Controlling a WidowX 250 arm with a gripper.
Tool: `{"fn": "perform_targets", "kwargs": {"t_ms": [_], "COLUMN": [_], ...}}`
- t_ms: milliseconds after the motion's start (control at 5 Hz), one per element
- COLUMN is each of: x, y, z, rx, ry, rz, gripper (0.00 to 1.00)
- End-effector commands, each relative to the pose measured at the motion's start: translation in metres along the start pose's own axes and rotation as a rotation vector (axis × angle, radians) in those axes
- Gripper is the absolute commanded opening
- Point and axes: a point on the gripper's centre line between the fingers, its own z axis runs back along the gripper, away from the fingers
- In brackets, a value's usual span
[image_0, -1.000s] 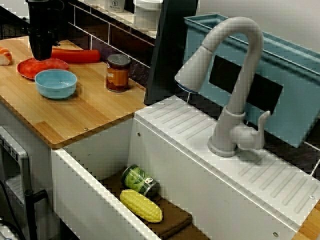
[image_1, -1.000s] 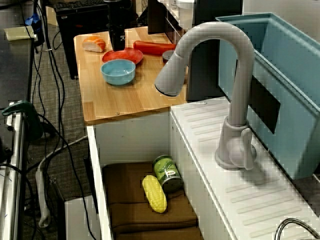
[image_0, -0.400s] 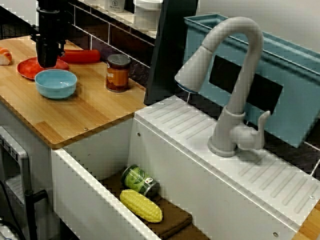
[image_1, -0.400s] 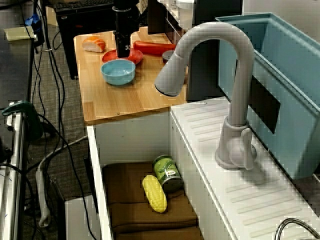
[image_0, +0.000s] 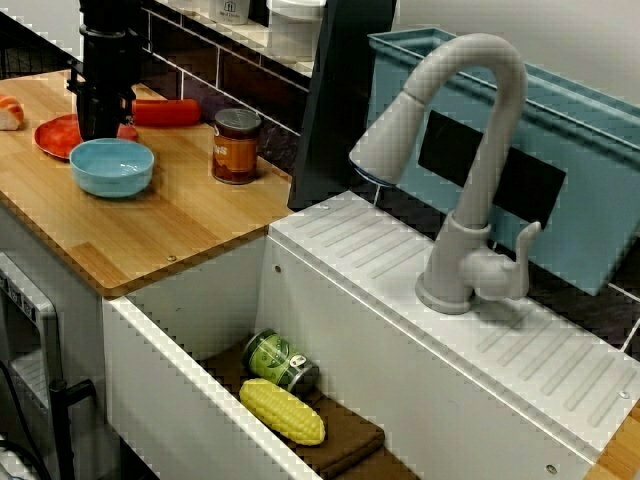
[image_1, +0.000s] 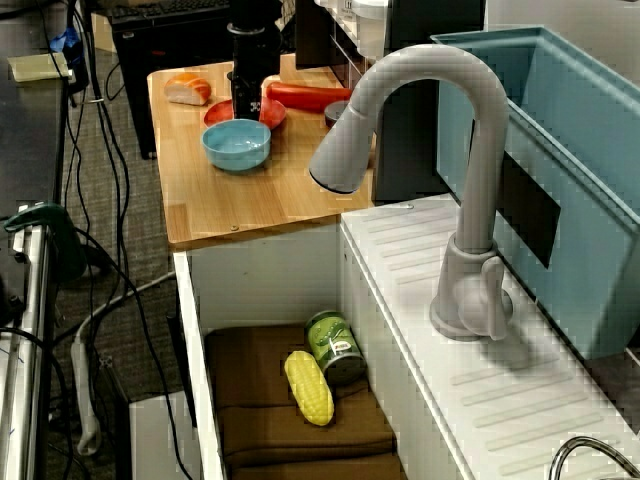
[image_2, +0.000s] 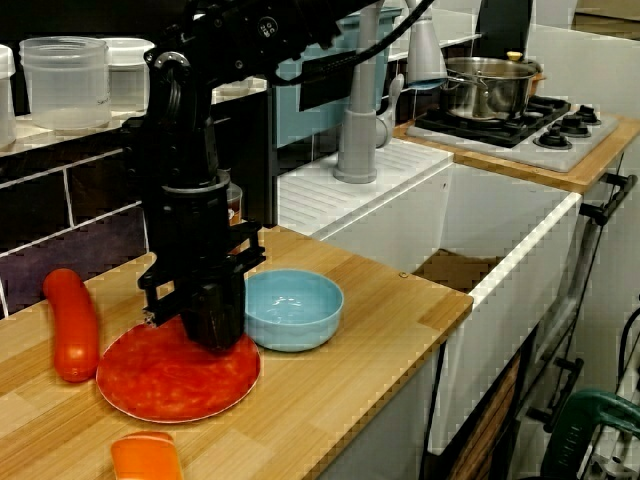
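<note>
My black gripper (image_2: 215, 322) hangs low over the near edge of a red plate (image_2: 170, 380), right beside a light blue bowl (image_2: 293, 308). Its fingers look pressed together and nothing shows between them. In the view from beside the faucet, the gripper (image_0: 100, 125) stands just behind the bowl (image_0: 112, 165) and hides part of the plate (image_0: 52, 135). From above the sink, the gripper (image_1: 245, 105) sits over the plate (image_1: 214, 112), with the bowl (image_1: 237, 143) just in front of it. A long red vegetable (image_2: 72, 325) lies behind the plate.
An orange-and-white food piece (image_2: 145, 458) lies at the counter's end. A brown jar (image_0: 236, 145) stands by the black wall. A green can (image_0: 280, 362) and a corn cob (image_0: 282, 411) lie in the sink. A grey faucet (image_0: 470, 180) and a blue rack (image_0: 560, 170) stand beyond.
The gripper has shifted slightly sideways and down over the red plate, next to the blue bowl. Nothing else has moved.
</note>
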Motion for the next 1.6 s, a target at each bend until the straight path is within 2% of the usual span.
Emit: {"fn": "perform_targets", "kwargs": {"t_ms": [0,200,600,800,1200,1400], "x": [-0.003,-0.007,-0.009,-0.012,-0.013,-0.022], "y": [-0.036,-0.056,-0.071,-0.074,-0.064,-0.054], "z": [0.030,0.030,0.033,0.032,0.031,0.034], "rx": [-0.029,-0.056,-0.096,-0.099,-0.112,-0.129], "ry": [-0.011,0.007,0.039,0.038,0.034,0.012], "rz": [-0.097,-0.128,-0.144,-0.149,-0.108,-0.092], "gripper": [0.00,0.00,0.00,0.00,0.00,0.00]}}
